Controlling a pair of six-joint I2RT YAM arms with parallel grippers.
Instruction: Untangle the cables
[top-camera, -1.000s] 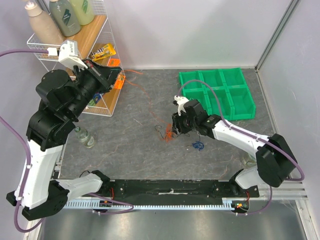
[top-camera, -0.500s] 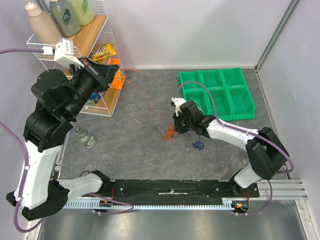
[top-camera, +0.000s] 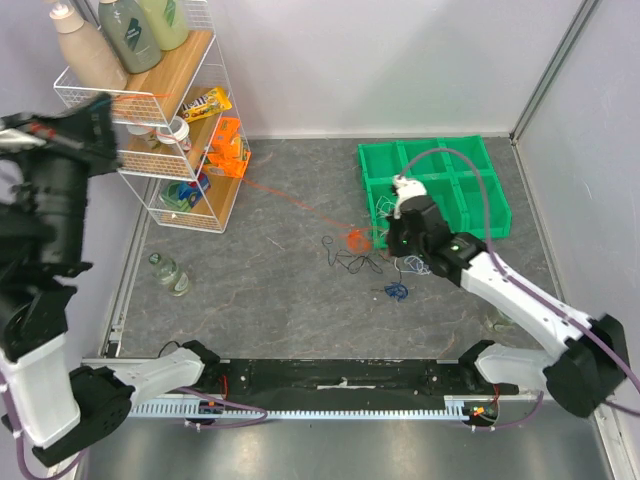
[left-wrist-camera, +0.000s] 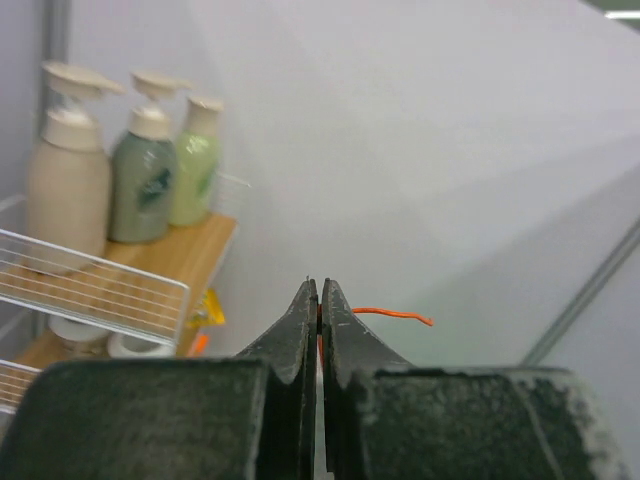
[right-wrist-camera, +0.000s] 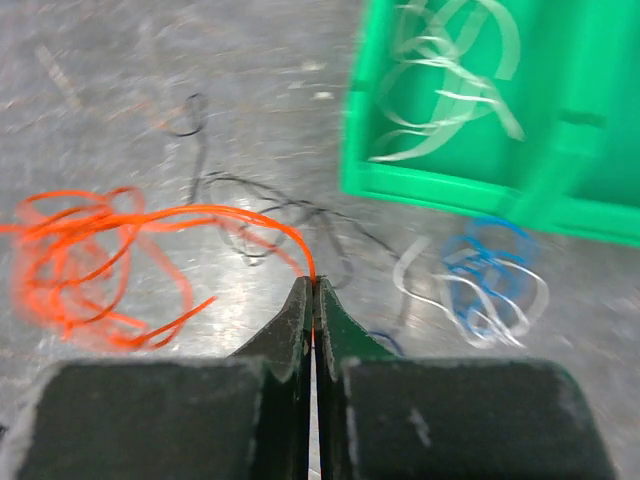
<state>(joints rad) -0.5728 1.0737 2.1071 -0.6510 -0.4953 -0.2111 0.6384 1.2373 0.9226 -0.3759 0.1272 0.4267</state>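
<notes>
The orange cable (top-camera: 300, 207) runs in a long line from the rack down to a loopy bunch (top-camera: 356, 238) on the table. My left gripper (top-camera: 108, 108), raised high at the far left and blurred, is shut on one end of it (left-wrist-camera: 390, 313). My right gripper (right-wrist-camera: 314, 285) is shut on the orange cable beside its bunch (right-wrist-camera: 90, 260), just left of the green bin. A black cable (top-camera: 345, 262), a blue cable (top-camera: 396, 291) and a white cable (right-wrist-camera: 415, 275) lie loose on the table near the right gripper (top-camera: 385, 243).
The green compartment bin (top-camera: 490, 215) stands at the back right, with white cable (right-wrist-camera: 450, 80) in a near compartment. A wire rack (top-camera: 160, 100) with bottles and snacks stands at the back left. A small glass bottle (top-camera: 170, 275) lies below it.
The left arm has swung up and to the left, drawing the orange cable out long. The right gripper has shut on the orange cable and moved right toward the bin.
</notes>
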